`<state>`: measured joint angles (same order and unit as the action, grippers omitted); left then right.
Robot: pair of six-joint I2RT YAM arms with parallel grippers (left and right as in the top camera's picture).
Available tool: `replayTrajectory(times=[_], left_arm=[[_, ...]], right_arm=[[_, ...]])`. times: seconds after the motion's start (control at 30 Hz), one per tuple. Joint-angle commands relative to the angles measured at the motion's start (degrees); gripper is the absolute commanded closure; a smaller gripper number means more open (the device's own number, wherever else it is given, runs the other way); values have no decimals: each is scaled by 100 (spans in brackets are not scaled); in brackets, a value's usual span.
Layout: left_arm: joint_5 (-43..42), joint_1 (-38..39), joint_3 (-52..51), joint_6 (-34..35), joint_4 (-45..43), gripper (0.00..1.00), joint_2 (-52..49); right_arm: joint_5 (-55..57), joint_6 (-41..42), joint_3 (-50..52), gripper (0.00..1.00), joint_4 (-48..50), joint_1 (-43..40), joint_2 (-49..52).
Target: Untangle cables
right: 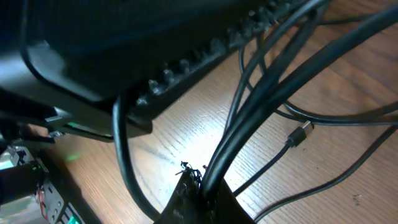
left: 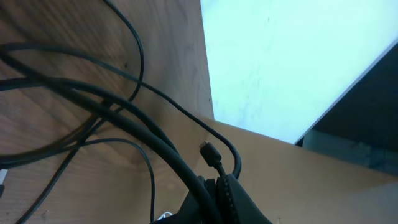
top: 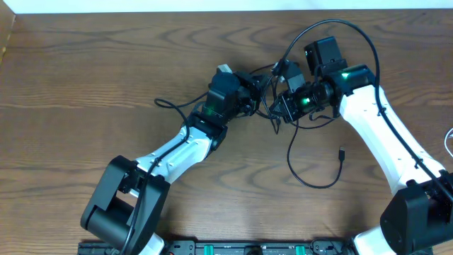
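Overhead: cables bunched mid-table between left gripper and right gripper, each clenched on black strands. Judgement: draw the 2 apart slowly and low. Watch that the free plug doesn't snag.

A brown wood-grained surface is seen, bounded by a white strip along its far edge. Thin black cables are spread over its middle, nearer the far edge. One small loop is laid out toward the left edge. A longer strand is curved toward the near right and ended by a small plug. A white cable is glimpsed at the right edge.
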<state>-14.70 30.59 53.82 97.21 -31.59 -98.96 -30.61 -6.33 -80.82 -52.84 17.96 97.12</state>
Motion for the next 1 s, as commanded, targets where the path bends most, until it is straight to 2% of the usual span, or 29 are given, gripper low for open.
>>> replayTrajectory(times=[0.0,0.2,0.33,0.7,0.83,0.97], left_arm=[[109,-107,57,105,-11,92,28],[197,-258,57,105,225,92,28],[203,-278,57,107,243,92,28],[234,-275,57,216,243,92,28],[232,-254,57,468,240,92,28],[188,-205,57,472,240,92,28]], right_arm=[[-48,-225,33,99,-63,46,-42],[-192,-444,33,95,-98,46,-48],[-1032,-962,33,88,-208,48,-48],[-1067,-962,33,78,-197,96,-48],[-752,-863,33,76,-42,240,-46],[164,-258,33,76,295,409,-46]])
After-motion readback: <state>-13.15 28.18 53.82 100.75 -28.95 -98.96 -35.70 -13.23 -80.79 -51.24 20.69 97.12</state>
